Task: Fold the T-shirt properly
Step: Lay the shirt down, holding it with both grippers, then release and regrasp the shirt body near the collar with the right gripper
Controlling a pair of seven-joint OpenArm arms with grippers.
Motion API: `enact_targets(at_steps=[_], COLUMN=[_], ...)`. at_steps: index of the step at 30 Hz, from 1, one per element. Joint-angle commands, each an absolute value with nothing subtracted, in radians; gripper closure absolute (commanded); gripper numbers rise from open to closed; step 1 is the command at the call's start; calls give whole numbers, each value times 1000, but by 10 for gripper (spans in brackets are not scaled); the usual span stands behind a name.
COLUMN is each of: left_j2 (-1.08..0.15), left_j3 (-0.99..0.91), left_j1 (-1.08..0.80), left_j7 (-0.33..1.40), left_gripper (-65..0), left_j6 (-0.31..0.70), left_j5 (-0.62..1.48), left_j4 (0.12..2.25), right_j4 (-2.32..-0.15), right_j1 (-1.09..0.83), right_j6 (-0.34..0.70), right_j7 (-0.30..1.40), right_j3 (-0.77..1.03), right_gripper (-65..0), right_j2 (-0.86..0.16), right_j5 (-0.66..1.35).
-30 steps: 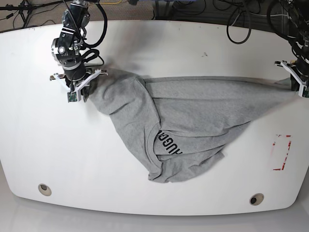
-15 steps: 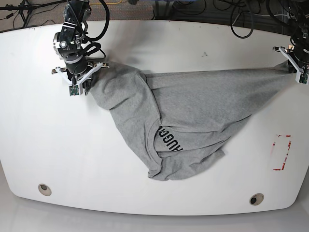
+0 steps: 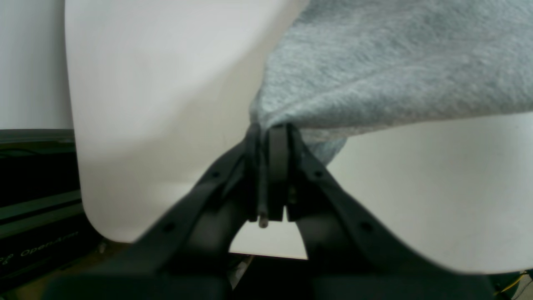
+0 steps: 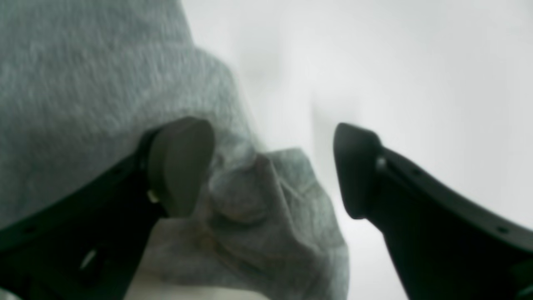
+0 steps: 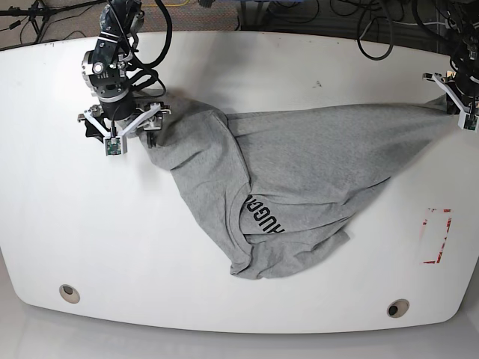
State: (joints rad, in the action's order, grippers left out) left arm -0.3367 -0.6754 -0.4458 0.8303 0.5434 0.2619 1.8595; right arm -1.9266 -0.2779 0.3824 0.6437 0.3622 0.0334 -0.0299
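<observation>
left gripper (image 3: pixel 270 137) pinching T-shirt (image 5: pixel 299 179) at 3 o'clock | right gripper (image 4: pixel 272 166) spreading at 9 o'clock, fabric bunching between its jaws

The T-shirt (image 5: pixel 299 164) between my jaws is soft heather-grey knit cloth, fuzzy and matt, with flat black print on it. My right gripper (image 4: pixel 272 171) has dull black plastic fingers with smooth, faintly sheened pads (image 4: pixel 181 164). The table (image 5: pixel 224 67) under me is smooth white, with a slight gloss.
</observation>
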Motion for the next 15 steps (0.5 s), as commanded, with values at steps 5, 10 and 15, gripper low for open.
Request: enact_targets(at_steps=[5,10,15], left_j2=[-355,-354,-354], left_j3=[-682,-679,-679], left_j1=[-444,-443,-443], left_j7=[814,814,814], left_gripper=[0,0,0], left_j6=[541,541,541], left_j5=[265,265,263], left_j4=[1873,1873,1873], right_j4=[-1986,-1982,-1939], right_j1=[-234,-211,-171], right_j6=[492,506,503], right_j7=[621,621,621], right_j3=[282,127,-1], right_gripper=[-482,-482,-482], right_j2=[59,56,41], right_j5=[-27,-30,-39])
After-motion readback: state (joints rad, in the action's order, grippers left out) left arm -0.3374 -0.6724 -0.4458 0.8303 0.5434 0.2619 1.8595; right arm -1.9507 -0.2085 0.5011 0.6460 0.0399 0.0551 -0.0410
